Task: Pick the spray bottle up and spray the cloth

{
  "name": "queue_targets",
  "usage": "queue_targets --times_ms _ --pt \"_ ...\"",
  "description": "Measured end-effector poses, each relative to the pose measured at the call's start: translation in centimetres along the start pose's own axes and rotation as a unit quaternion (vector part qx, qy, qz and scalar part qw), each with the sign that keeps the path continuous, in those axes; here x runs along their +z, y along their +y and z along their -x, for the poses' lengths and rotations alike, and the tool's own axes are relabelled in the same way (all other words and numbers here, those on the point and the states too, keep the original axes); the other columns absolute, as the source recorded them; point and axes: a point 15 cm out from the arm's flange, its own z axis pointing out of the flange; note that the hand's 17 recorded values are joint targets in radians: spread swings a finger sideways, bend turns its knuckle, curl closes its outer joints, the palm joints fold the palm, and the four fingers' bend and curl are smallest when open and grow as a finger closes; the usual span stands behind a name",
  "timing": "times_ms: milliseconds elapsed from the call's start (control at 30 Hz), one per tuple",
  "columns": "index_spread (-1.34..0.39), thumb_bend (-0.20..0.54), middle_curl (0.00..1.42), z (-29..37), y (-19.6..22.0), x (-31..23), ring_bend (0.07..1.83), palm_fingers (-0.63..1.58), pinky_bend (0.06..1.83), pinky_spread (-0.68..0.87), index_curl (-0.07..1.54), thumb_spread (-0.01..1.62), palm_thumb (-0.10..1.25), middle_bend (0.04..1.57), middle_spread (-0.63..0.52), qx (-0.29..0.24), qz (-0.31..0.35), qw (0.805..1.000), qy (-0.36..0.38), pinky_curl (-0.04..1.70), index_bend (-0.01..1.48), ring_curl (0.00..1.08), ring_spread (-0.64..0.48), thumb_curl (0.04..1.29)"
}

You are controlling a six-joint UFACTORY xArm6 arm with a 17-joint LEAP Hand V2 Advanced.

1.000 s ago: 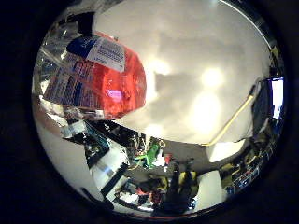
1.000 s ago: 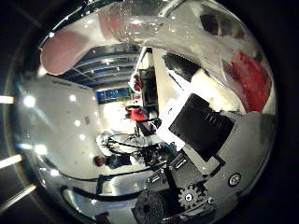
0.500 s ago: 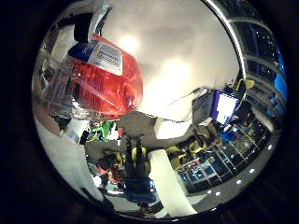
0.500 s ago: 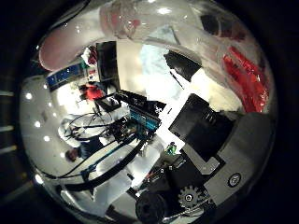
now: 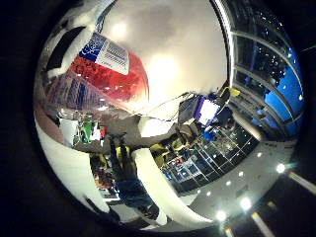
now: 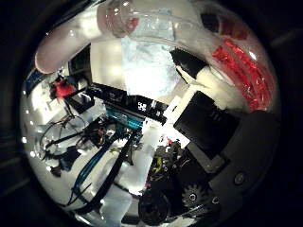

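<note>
A clear spray bottle (image 5: pixel 108 74) holding red liquid, with a blue and white label, lies close against my palm. In the thumb side view its clear neck (image 6: pixel 156 28) runs to a pale pink spray head (image 6: pixel 66 45). My hand (image 6: pixel 208 123) has black and white fingers (image 6: pixel 189 64) curled against the bottle's body. A light blue cloth (image 6: pixel 147 71) lies crumpled on a white table (image 6: pixel 106 64), beyond the bottle's neck and apart from the spray head.
Dark equipment (image 6: pixel 123 101) sits along the table's edge beside the cloth. The little finger side view looks out at a pale ceiling (image 5: pixel 173 39), a lit monitor (image 5: pixel 207 109) and desks further off in the room.
The whole picture has swung, so the hand has turned with the bottle still in it. The cloth and table have come into the thumb side view behind the bottle's neck.
</note>
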Motion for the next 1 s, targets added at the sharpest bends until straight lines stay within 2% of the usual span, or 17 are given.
queue_targets --times_ms 200,633,1000 --pt "-0.20 -0.013 0.67 1.8 -1.0 2.0 1.36 1.13 1.02 -0.14 0.80 0.98 1.06 1.42 -0.10 -0.006 0.011 1.000 0.008 1.51 1.19 0.80 -0.22 0.73" --pt "-0.20 -0.014 0.67 -0.3 0.9 -0.9 1.35 1.13 1.01 -0.14 0.80 0.98 1.05 1.42 -0.10 -0.001 -0.002 0.998 0.068 1.51 1.19 0.80 -0.22 0.74" --pt "-0.20 -0.014 0.67 1.2 0.9 1.9 1.35 1.13 1.01 -0.14 0.80 0.98 1.04 1.42 -0.10 -0.008 0.016 0.999 0.047 1.51 1.19 0.81 -0.22 0.74"
